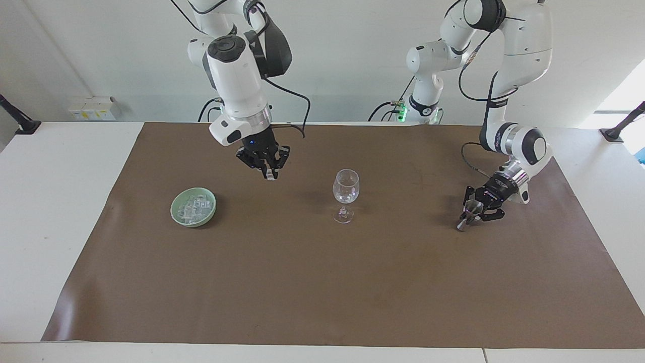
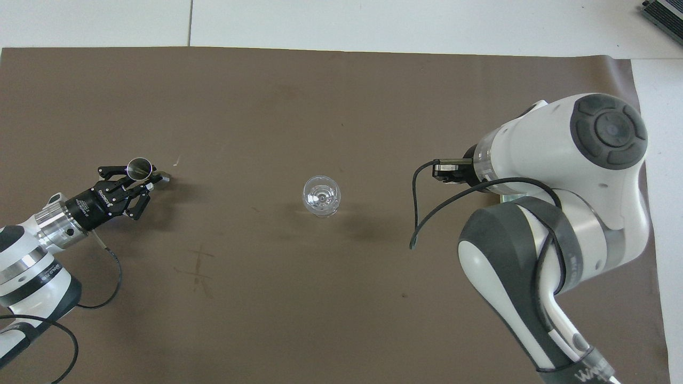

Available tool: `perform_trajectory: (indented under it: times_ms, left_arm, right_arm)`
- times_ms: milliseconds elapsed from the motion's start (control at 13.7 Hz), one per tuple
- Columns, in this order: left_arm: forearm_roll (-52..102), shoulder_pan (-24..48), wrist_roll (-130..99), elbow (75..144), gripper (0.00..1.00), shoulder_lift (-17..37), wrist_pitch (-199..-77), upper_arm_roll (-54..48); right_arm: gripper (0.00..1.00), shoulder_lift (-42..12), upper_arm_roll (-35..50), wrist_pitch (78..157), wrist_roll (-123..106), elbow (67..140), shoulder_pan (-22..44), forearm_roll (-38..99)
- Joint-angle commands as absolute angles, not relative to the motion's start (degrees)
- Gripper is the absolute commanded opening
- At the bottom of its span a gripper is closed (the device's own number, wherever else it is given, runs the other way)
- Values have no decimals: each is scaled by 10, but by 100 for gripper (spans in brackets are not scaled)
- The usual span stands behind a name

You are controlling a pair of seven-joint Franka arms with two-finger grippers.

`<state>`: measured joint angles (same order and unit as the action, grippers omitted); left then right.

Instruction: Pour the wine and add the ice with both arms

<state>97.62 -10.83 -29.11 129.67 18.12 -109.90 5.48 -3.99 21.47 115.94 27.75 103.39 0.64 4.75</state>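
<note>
A clear wine glass (image 1: 345, 189) stands upright in the middle of the brown mat; it also shows in the overhead view (image 2: 322, 196). A green bowl (image 1: 174, 207) holding ice (image 1: 194, 206) sits toward the right arm's end. My right gripper (image 1: 270, 175) hangs in the air between bowl and glass, shut on a small whitish ice cube; in the overhead view (image 2: 441, 172) the arm covers most of the bowl. My left gripper (image 1: 477, 210) is low over the mat toward the left arm's end, shut on a small tilted metal measuring cup (image 1: 471, 207), also seen from overhead (image 2: 137, 167).
The brown mat (image 1: 322, 282) covers most of the white table (image 1: 55, 212). Black cables hang from both wrists. Black clamps stand at the table's two ends.
</note>
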Motion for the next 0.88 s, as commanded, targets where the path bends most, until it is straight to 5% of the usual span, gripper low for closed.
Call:
perform_trajectory:
  times_ms: [0,73,293,366,440,806]
  left_arm:
    - [989,-98,-283,1296,34,182,-1111,59]
    - [989,-99,-283,1296,43,182,-1112,59]
    - [989,-98,-283,1293,49,182,-1111,59]
    - [987,-99,-284,1289,64,182,-1111,60]
    - [985,-99,-283,1288,100,182,-1111,60]
    - [976,-102,-281,1281,100,184,-1111,62]
  right_arm:
    - [0,-48,248,1190,325,1027,11,62]
    - [0,-49,249,1210,363,1027,36,63]
    - [0,-54,249,1257,430,1028,72,63]
    - [0,-61,249,1276,447,1027,78,62]
    - [0,-62,249,1286,454,1027,80,62]
    - [0,-76,248,1334,475,1027,98,61]
